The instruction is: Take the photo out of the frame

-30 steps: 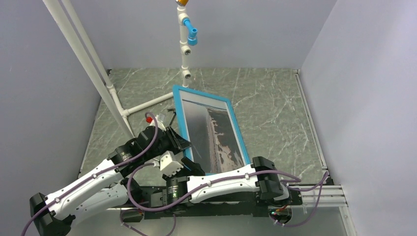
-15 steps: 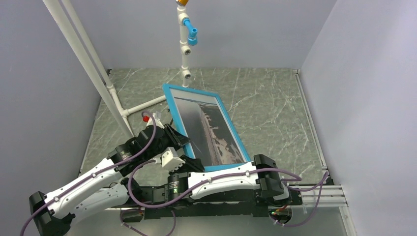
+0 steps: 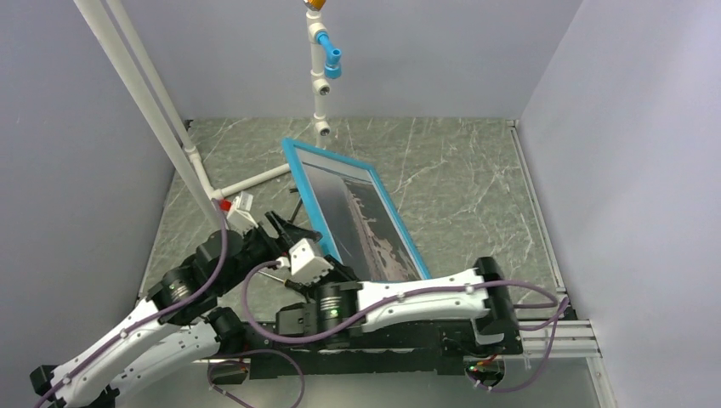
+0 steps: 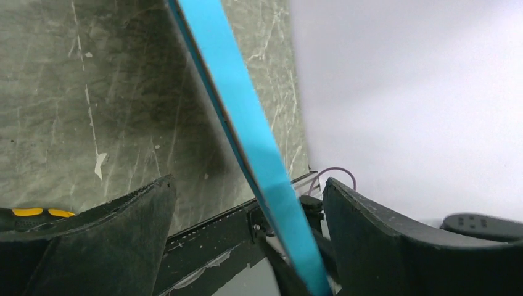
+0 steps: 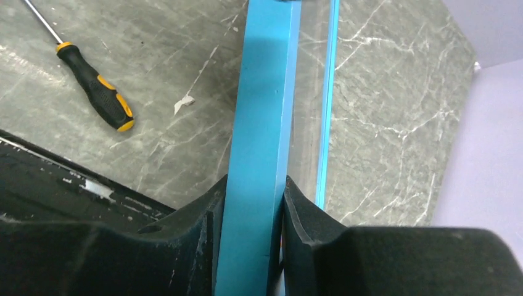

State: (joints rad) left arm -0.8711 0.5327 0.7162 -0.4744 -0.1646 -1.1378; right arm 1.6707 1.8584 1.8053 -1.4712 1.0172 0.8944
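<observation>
Green-grey marbled tabletop (image 3: 476,170) w/ white veins, mid pic. White PVC pipes (image 3: 144,102) slant across upper left. Another hanging pipe (image 3: 319,89) top centre, w/ blue fitting (image 3: 332,55) and orange tip. Pale walls (image 3: 629,127) left, back, right. Right wrist view, upper left: screwdriver (image 5: 92,86), black/yellow handle, flat on tabletop; white fleck (image 5: 183,103) near it.

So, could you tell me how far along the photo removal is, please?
Done: the frame is raised at a tilt, the right gripper shut on its edge. In hand: the left gripper is open astride the frame's edge, both fingers clear of it. Left: the photo sits inside the frame, so the whole removal remains.
</observation>
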